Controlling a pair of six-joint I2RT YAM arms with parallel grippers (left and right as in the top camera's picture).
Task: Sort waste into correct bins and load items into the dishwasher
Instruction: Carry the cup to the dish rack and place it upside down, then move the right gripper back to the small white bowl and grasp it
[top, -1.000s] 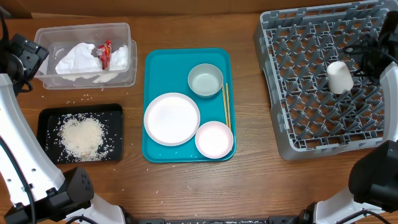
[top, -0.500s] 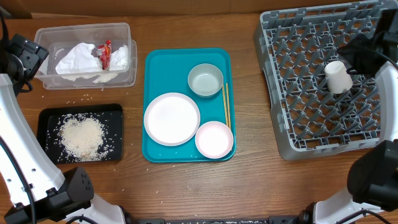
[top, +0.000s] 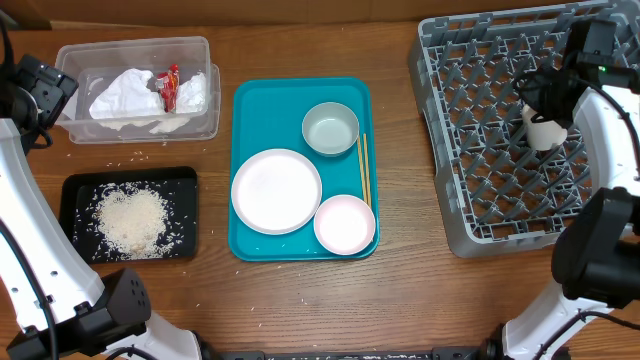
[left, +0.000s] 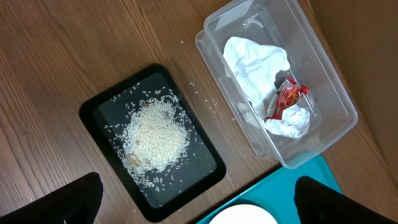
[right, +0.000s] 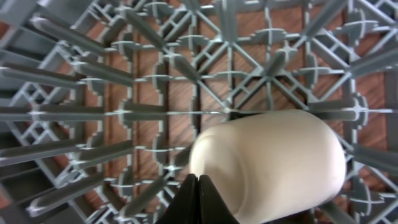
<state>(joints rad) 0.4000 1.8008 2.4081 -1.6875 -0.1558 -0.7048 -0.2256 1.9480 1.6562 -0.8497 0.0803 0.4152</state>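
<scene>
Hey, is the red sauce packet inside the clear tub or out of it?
Inside. The red sauce packet lies within the clear tub, resting on the crumpled white napkin; the overhead view agrees.

body | left arm (top: 22, 200): white tubes; black joints; thin black cable | right arm (top: 612, 120): white tubes; black joints | right claw (right: 198, 198): two dark tapered fingers

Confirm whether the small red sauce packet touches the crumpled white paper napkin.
Touching. The left wrist view shows the sauce packet lying on the paper napkin, overlapping it.
</scene>
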